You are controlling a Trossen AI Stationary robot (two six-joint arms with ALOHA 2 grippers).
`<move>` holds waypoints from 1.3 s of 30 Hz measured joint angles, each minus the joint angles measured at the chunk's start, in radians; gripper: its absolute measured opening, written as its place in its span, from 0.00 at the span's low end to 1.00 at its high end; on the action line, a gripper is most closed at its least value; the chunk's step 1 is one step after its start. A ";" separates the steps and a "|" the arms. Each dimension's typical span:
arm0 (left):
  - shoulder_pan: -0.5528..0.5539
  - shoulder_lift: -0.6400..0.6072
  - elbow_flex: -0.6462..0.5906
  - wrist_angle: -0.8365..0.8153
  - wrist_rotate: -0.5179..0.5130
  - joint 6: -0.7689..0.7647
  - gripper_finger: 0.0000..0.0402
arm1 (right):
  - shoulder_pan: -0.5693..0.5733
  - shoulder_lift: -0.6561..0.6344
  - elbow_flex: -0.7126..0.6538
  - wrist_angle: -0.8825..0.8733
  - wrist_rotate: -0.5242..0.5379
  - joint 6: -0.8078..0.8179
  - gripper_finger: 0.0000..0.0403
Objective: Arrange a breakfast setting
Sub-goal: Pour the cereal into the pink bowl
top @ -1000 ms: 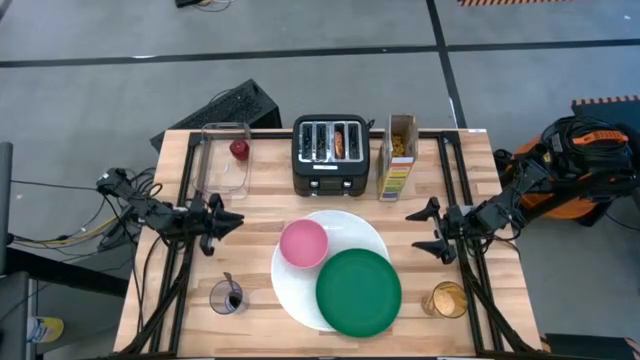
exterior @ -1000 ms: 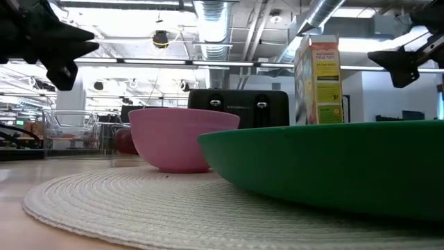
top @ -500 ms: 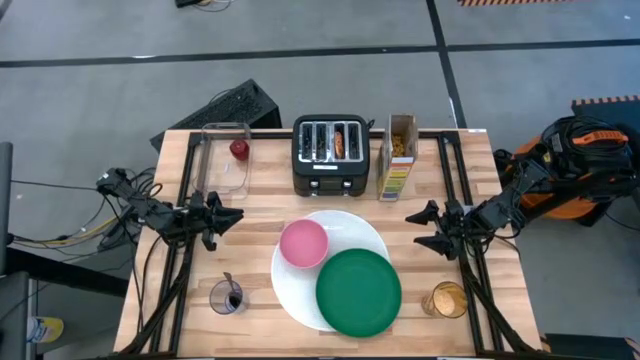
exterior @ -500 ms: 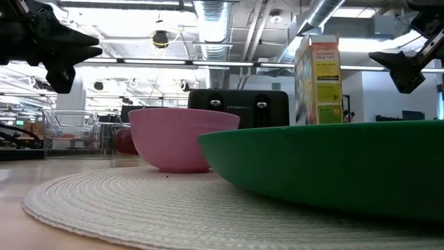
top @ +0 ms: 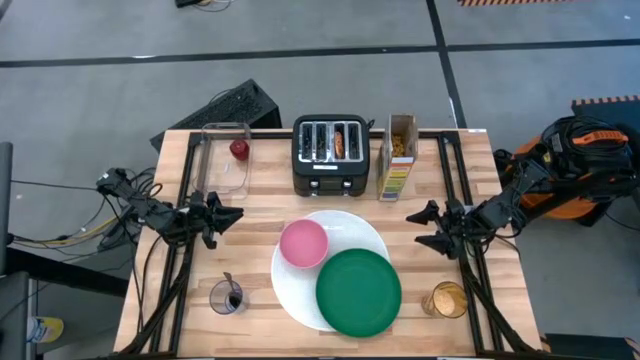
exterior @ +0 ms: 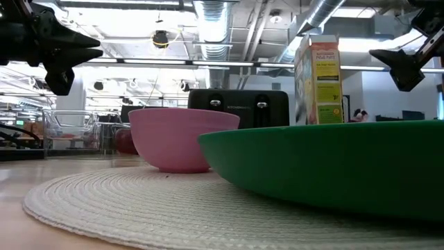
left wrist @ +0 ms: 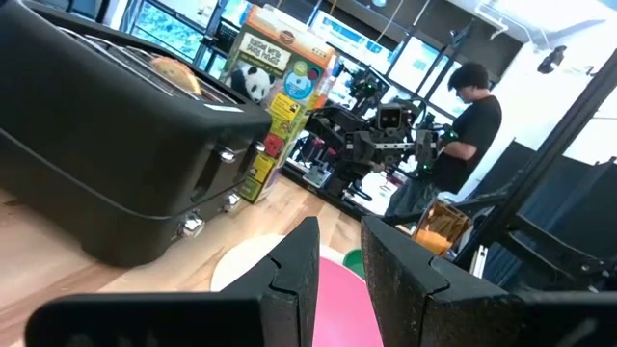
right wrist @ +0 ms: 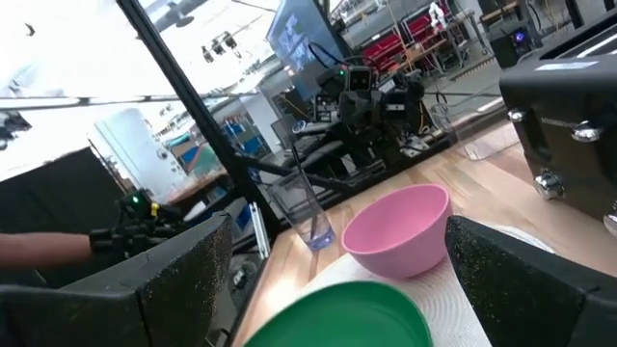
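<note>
A big white round placemat [top: 300,290] lies at the table's near middle. The green plate [top: 358,292] and the pink bowl [top: 303,243] rest on it. A bagel [top: 340,142] stands in a slot of the black toaster [top: 320,165]. The small red fruit [top: 239,149] sits in the clear container [top: 225,165]. The metal spoon [top: 228,285] stands in a glass [top: 227,298]. Orange cereal fills a cup [top: 447,299]. My left gripper [top: 232,222] hovers left of the bowl, its fingers [left wrist: 294,280] a narrow gap apart. My right gripper [top: 415,230] hovers right of the white placemat, wide open and empty.
A cereal box [top: 398,160] stands right of the toaster. Bare wood lies between the placemat and the toaster and at the near left corner. A person [left wrist: 472,106] stands in the room beyond the table. A bare forearm shows at the edge of the right wrist view.
</note>
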 joint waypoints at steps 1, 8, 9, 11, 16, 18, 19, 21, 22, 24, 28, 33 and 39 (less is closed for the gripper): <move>0.000 0.000 0.000 0.000 0.000 0.000 0.17 | 0.002 0.000 0.000 0.002 -0.006 0.000 0.99; 0.000 0.000 0.000 0.000 -0.014 -0.008 0.17 | 0.001 0.000 0.000 0.029 -0.024 0.001 0.99; 0.000 0.000 0.000 0.000 -0.020 -0.011 0.17 | -0.004 0.000 0.000 0.050 -0.025 0.009 0.99; 0.000 0.000 0.000 0.000 -0.025 -0.012 0.17 | -0.009 0.000 0.000 0.093 -0.024 0.040 0.99; 0.000 0.000 0.000 -0.001 -0.025 -0.009 0.17 | -0.015 0.005 0.035 0.120 -0.024 0.041 0.99; 0.000 0.000 0.000 -0.001 -0.025 -0.008 0.17 | -0.015 0.025 0.078 0.141 -0.020 0.020 0.99; 0.000 0.000 0.000 -0.001 -0.025 -0.008 0.17 | -0.015 0.044 0.100 0.156 -0.015 0.001 0.99; 0.000 0.000 0.000 -0.001 -0.025 -0.008 0.17 | -0.015 0.094 0.145 0.171 -0.013 -0.058 0.99; 0.000 0.000 0.000 -0.001 -0.025 -0.008 0.17 | -0.015 0.129 0.175 0.180 -0.013 -0.092 0.99; 0.000 0.000 0.000 -0.001 -0.025 -0.008 0.17 | -0.015 0.202 0.237 0.189 0.006 -0.166 0.99; 0.000 0.000 0.000 -0.001 -0.025 -0.007 0.17 | -0.015 0.350 0.338 0.158 0.105 -0.331 0.99; 0.000 0.000 0.000 -0.001 -0.025 -0.007 0.17 | -0.015 0.490 0.421 0.057 0.310 -0.372 0.99; 0.000 0.000 0.000 -0.001 -0.025 -0.007 0.17 | -0.015 0.644 0.435 0.042 0.518 -0.355 0.99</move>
